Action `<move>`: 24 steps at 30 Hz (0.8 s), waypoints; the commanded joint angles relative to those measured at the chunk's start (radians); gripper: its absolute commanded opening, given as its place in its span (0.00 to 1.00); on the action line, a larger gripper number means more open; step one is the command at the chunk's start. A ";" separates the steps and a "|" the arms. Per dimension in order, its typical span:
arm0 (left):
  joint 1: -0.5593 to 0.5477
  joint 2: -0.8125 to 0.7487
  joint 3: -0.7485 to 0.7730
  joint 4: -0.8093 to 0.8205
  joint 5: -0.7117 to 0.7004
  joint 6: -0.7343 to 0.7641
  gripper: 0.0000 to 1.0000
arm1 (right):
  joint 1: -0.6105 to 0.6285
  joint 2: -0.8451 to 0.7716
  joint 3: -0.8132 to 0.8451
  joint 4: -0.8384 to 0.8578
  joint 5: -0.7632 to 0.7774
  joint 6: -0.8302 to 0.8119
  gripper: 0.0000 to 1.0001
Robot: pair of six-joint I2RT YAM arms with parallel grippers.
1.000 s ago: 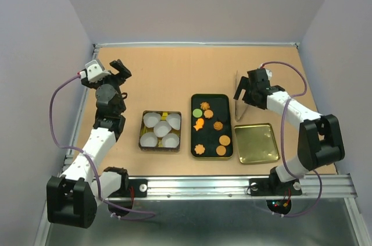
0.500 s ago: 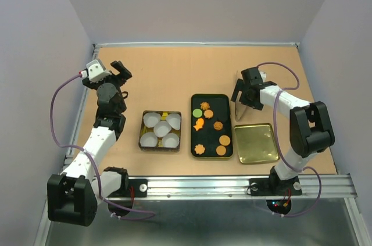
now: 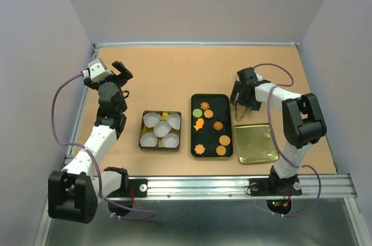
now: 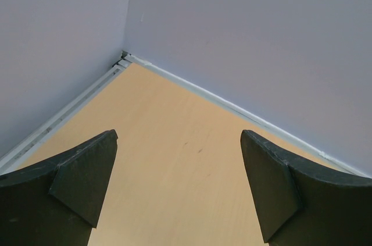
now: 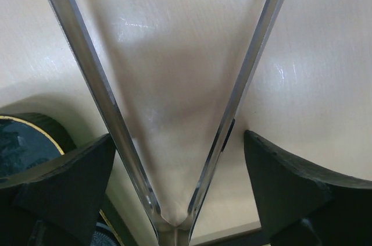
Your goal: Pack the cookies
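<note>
**Right pincer astride the tongs**

I see my right gripper [image 3: 243, 101] spread wide over the metal tongs [image 5: 88, 66], just right of the dark tray [image 3: 225, 106] holding the cookies [image 3: 218, 124] mid-tabletop [image 3: 174, 71]. My left gripper [image 4: 178, 135] is spread too, near the far-left corner

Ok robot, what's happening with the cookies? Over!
Left gripper open, holding nothing. Right gripper open, straddling the tongs, not clamped. Cookies all on the dark tray, paper cups empty. Nothing covering them.
</note>
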 commanded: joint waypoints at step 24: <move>0.012 0.011 0.108 -0.016 0.318 -0.147 0.99 | 0.050 -0.211 0.233 -0.118 -0.073 -0.196 0.22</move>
